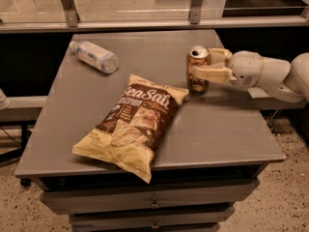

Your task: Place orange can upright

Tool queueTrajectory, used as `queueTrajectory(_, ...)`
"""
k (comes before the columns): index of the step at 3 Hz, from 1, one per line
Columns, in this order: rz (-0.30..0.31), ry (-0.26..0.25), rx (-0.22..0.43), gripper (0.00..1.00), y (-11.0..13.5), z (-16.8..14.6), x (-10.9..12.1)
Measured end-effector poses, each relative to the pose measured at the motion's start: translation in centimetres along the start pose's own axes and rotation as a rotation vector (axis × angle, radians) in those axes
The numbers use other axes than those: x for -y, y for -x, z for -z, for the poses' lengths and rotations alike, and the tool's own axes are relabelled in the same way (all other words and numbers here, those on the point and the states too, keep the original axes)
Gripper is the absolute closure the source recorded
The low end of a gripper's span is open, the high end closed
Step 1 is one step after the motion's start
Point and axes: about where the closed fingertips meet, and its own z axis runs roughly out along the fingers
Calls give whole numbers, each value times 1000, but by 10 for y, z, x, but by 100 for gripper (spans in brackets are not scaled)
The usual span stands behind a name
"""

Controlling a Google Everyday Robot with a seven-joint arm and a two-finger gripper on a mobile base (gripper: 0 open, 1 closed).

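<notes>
The orange can (197, 76) is upright, with a brown-orange mottled label and a silver top. It is at the right middle of the grey table (227, 124), its base at or just above the surface. My gripper (202, 63) reaches in from the right, with its cream fingers (208, 74) opening around the can's sides. The white arm (270, 74) extends off the right edge.
A large Sea Salt chip bag (135, 124) lies flat in the middle of the table, its top corner close to the can. A clear plastic bottle (94, 56) lies on its side at the back left. A metal rail and glass run behind the table.
</notes>
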Motion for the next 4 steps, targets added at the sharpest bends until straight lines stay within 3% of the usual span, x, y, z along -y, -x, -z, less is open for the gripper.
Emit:
queueTrajectory(3, -18, 27, -81, 11, -10, 1, -3)
queueTrajectory(4, -8, 15, -126, 0, -8, 14, -1)
